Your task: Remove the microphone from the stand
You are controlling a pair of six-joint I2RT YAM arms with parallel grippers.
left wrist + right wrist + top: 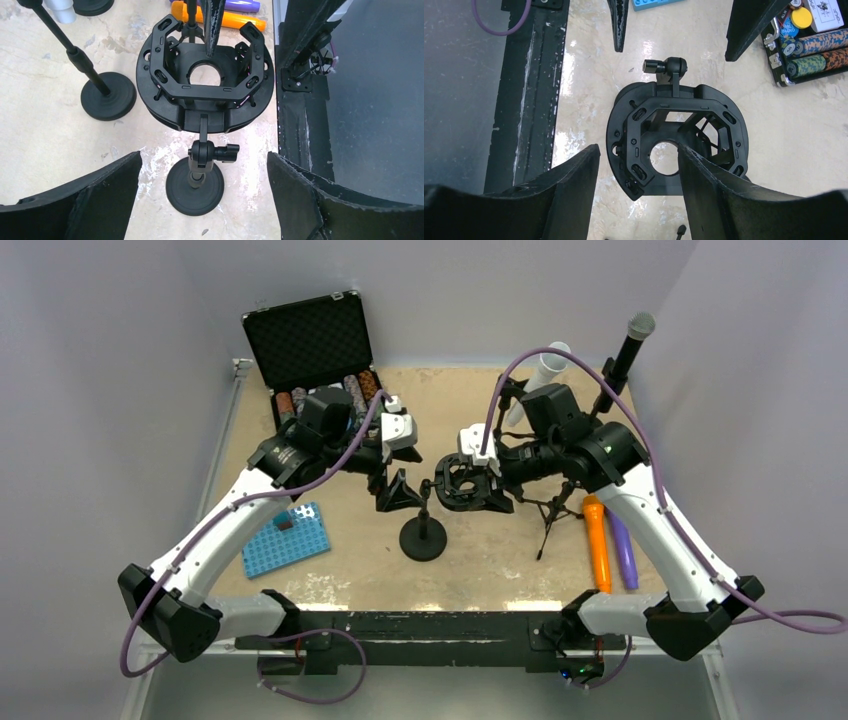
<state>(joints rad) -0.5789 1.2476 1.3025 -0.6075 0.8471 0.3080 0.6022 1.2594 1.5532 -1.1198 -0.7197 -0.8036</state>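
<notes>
Top view: bright, even, diffuse overhead light. No hard shadows, only a soft dark patch round the stand base (423, 540), just on the near side of both jaws. Pic a bit soft, low res.

Left wrist view: tabletop (45, 135) is sharp, w/ pale sheen btwn the left jaws. The jaws are blurred, near-black, no detail.

Right wrist view: same, w/ white glare just ahead of the right jaws, beside the black rail (534, 75). Slight wide-angle stretch at edges.

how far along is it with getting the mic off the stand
Nothing looks done: the microphone still sits in its tripod stand at the back right. In hand: the left gripper and right gripper, the left open and the right closing, flank the empty ring mount mid-table. Left: reach, grip and lift out the microphone.
</notes>
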